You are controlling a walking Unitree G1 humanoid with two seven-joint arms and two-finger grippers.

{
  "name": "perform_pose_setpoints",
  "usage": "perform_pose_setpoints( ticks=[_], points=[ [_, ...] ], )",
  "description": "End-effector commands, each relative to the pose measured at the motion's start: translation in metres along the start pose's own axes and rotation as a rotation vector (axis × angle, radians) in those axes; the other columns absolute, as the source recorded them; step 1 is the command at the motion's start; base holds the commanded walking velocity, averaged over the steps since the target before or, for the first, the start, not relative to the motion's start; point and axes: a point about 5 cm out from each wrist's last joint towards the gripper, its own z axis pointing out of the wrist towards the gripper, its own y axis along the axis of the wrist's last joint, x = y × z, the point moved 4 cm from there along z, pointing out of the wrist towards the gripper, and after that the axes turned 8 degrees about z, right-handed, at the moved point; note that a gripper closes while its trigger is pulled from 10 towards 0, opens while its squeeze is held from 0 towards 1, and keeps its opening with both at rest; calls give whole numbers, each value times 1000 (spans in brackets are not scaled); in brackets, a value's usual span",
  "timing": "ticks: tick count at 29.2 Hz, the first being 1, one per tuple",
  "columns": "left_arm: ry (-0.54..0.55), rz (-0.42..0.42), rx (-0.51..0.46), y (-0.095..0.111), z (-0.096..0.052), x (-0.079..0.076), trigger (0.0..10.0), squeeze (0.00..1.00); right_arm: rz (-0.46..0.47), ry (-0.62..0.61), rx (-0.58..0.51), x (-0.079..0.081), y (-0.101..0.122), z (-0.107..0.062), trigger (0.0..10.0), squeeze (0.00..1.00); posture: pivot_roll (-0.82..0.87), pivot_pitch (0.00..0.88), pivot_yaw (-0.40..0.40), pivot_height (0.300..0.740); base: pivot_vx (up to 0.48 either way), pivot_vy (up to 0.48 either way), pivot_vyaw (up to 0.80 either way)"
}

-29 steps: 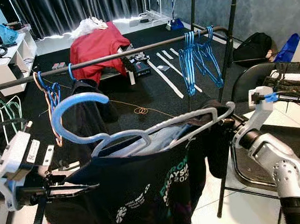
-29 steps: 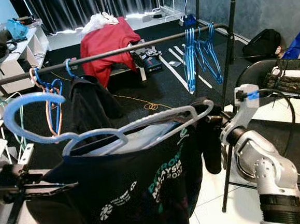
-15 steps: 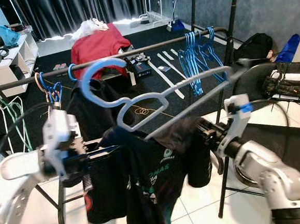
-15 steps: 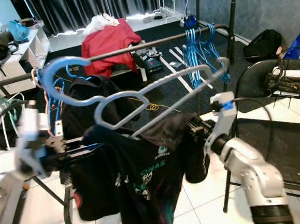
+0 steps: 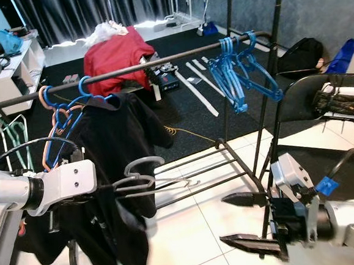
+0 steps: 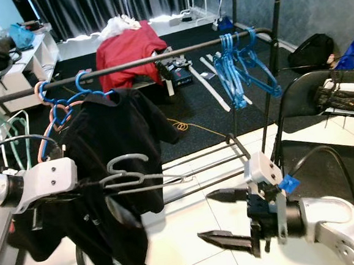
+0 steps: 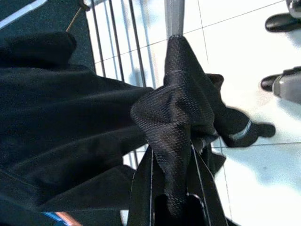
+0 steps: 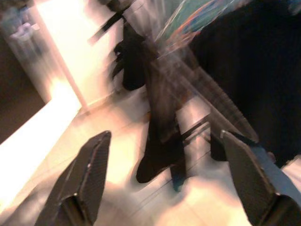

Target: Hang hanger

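Note:
A grey hanger [image 5: 139,177] carrying a black shirt [image 5: 114,235] hangs low at my left, below the black rack rail [image 5: 135,67]. My left gripper [image 5: 108,188] is shut on it; in the left wrist view its fingers [image 7: 141,188] pinch black cloth [image 7: 174,122] under the grey hanger bar [image 7: 172,14]. My right gripper [image 5: 245,221] is low at the right, open and holding nothing, well apart from the hanger. The right wrist view is blurred, with both fingers [image 8: 89,174] spread wide. Another black garment [image 5: 118,128] hangs on the rail.
Blue hangers [image 5: 241,72] cluster at the rail's right end, and coloured ones [image 5: 58,108] at its left. The rack's base bars [image 5: 198,167] cross the tiled floor. A black chair [image 5: 309,94] stands to the right. Red cloth [image 5: 115,51] and a white shelf [image 5: 21,59] lie beyond.
My right gripper has let go of the hanger and moved away, open. The left arm now holds the hanger alone, much lower, with the shirt drooping down.

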Motion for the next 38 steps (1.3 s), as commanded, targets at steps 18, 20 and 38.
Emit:
perform_pose_setpoints(
  ticks=[18, 20, 38],
  points=[
    [-162, 267, -182, 75, 3, 12, 10000, 0, -16, 184, -134, 13, 18, 29, 10000, 0, -126, 0, 114, 740, 0, 0, 0],
    [-165, 271, -188, 78, 4, 12, 10000, 0, -34, 181, -106, 11, 14, 35, 10000, 0, -129, 0, 114, 740, 0, 0, 0],
    [-174, 273, -234, 98, 4, 11, 10000, 0, -211, 17, 63, -15, -8, 67, 10000, 0, -124, 0, 112, 740, 0, 0, 0]
  ],
)
